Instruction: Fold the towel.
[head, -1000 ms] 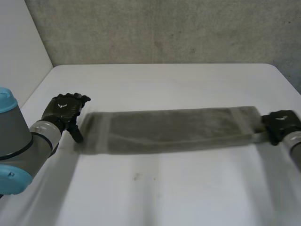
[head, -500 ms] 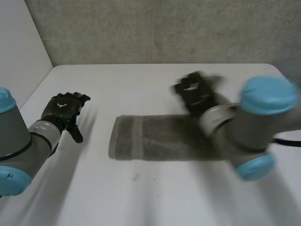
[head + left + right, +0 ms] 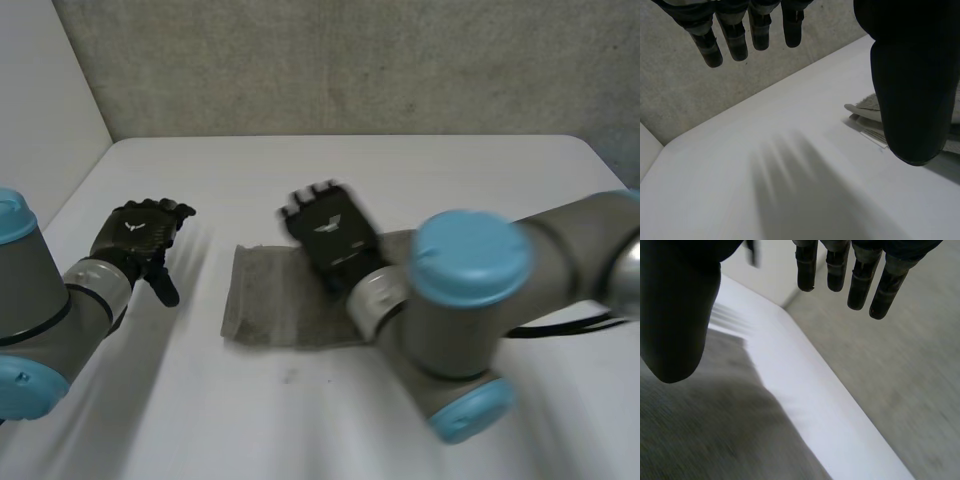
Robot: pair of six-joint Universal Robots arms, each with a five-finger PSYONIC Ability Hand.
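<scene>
Fingers (image 3: pixel 858 285) of your right hand (image 3: pixel 330 235) are straight, released, above the grey terry towel (image 3: pixel 262 300) lying doubled on the white desk (image 3: pixel 420 170); your left hand (image 3: pixel 138 232), also released, hangs well left.

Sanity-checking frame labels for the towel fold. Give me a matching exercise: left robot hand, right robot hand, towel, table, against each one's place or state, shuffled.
Things:
1. left robot hand
2. right robot hand
3. towel
4. table

Places or states:
A. grey, lying flat, partly under the right arm
B. open, above the towel, holding nothing
C. white, carries the towel
D. open, over bare table beside the towel's end

Pairs: 1-D; 2-B; 3-A; 4-C
</scene>
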